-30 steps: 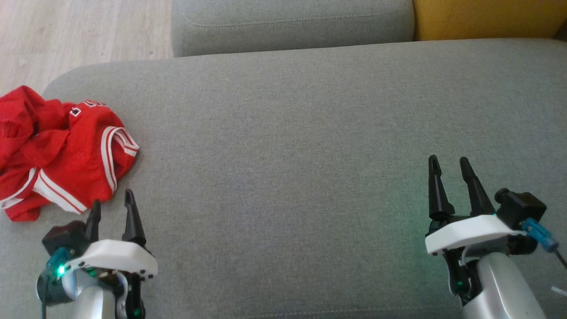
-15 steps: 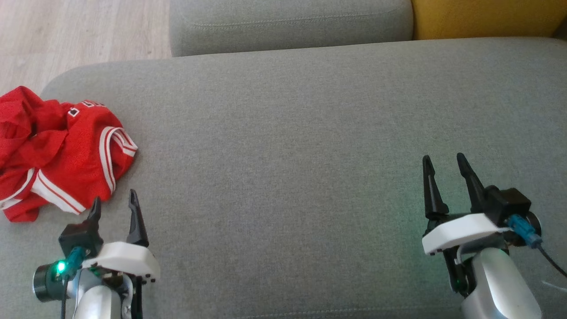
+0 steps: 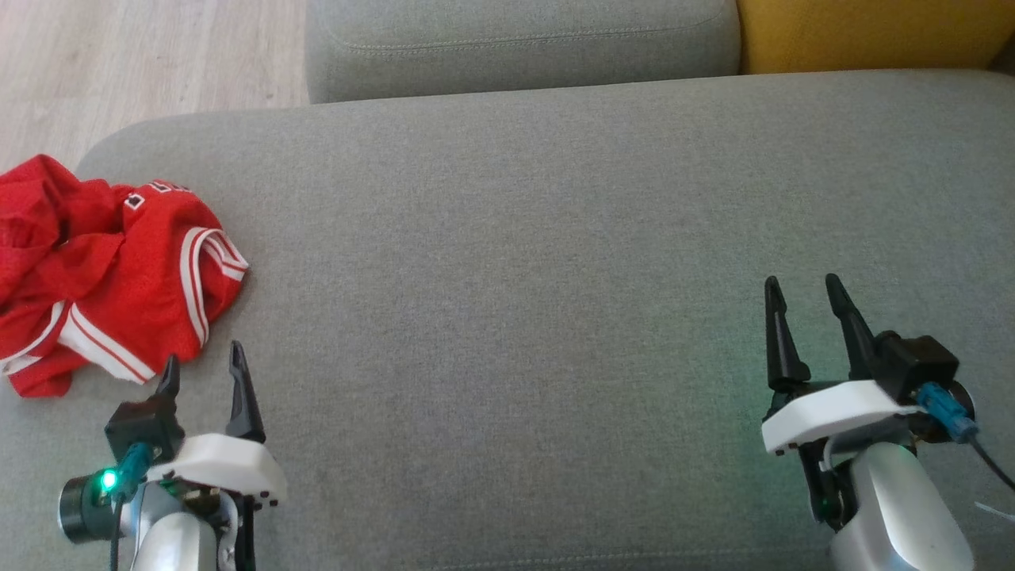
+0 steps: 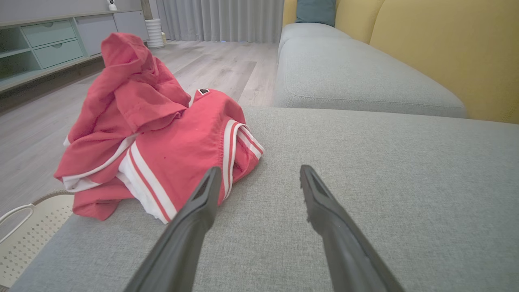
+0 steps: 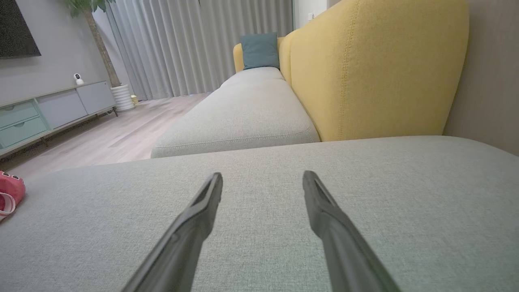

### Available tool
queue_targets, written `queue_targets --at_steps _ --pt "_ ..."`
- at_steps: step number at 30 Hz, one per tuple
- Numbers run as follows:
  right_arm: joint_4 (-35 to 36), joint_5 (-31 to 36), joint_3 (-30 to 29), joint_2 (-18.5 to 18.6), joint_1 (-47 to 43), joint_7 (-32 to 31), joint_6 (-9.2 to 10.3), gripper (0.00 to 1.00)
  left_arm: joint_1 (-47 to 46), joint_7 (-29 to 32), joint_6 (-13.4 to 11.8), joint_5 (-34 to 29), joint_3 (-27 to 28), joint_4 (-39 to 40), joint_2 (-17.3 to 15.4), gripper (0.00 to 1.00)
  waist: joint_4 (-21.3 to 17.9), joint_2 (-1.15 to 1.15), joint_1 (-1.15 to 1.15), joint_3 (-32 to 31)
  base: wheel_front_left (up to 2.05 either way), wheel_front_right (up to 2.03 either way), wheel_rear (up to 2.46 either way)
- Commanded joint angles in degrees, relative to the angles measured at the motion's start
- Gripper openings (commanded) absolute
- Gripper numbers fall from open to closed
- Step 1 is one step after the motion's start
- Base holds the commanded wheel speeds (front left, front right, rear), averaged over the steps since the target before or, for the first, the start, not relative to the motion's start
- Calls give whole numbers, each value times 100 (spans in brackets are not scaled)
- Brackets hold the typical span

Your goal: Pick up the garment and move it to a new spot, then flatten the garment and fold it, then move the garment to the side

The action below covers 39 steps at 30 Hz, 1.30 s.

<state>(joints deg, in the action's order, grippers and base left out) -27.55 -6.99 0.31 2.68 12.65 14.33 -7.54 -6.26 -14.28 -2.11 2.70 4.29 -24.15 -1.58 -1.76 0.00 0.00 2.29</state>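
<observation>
The garment (image 3: 103,277) is a red jersey with white stripes, crumpled in a heap at the left end of the grey sofa cushion (image 3: 523,238). In the left wrist view the garment (image 4: 162,138) rises just ahead and to the left of the fingers. My left gripper (image 3: 202,361) stands open right below the heap's near edge, not touching it, nothing between its fingers. My right gripper (image 3: 801,285) is open and empty over bare cushion at the lower right, far from the garment, whose edge (image 5: 10,192) peeks in at that wrist view's left.
A second grey cushion (image 3: 515,44) and a yellow backrest (image 3: 864,32) lie beyond. Wooden floor (image 3: 119,63) drops off past the cushion's left end. A pale perforated basket (image 4: 24,231) sits below the cushion's left edge. A low cabinet (image 4: 44,44) stands across the room.
My left gripper has turned at the wrist. The right gripper rolled slightly. The garment has not moved.
</observation>
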Motion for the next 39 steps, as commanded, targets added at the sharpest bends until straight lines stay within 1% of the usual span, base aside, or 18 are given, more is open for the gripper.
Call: queue_targets --at_steps 1,7,12,16,17,18,32,39 --pt "157 -19 109 21 262 67 5 100 -300 -72 -53 45 152 163 -130 100 2 0 0 3 0 0 0" --pt "187 -25 84 21 247 67 5 100 -319 -72 -54 67 127 172 -130 100 89 0 0 23 0 0 0" --pt "248 -14 115 21 246 67 5 100 -380 -72 -73 85 83 213 -130 100 391 0 0 62 0 0 0" --pt "254 -34 167 21 253 67 5 100 -400 -72 -89 73 95 231 -132 100 763 0 0 78 0 0 0" --pt "257 -40 184 21 247 67 5 100 -396 -72 -91 62 96 239 -132 100 875 0 0 80 0 0 0" --pt "256 -41 215 21 247 67 5 100 -388 -72 -91 59 121 253 -134 100 1091 0 0 91 0 0 0" --pt "189 -10 395 20 343 67 5 100 -293 -72 -135 113 378 269 -137 100 2563 0 0 219 0 0 0" --pt "168 -13 468 20 398 67 5 100 -217 -72 -137 149 540 299 -136 100 3033 0 0 265 0 0 0"
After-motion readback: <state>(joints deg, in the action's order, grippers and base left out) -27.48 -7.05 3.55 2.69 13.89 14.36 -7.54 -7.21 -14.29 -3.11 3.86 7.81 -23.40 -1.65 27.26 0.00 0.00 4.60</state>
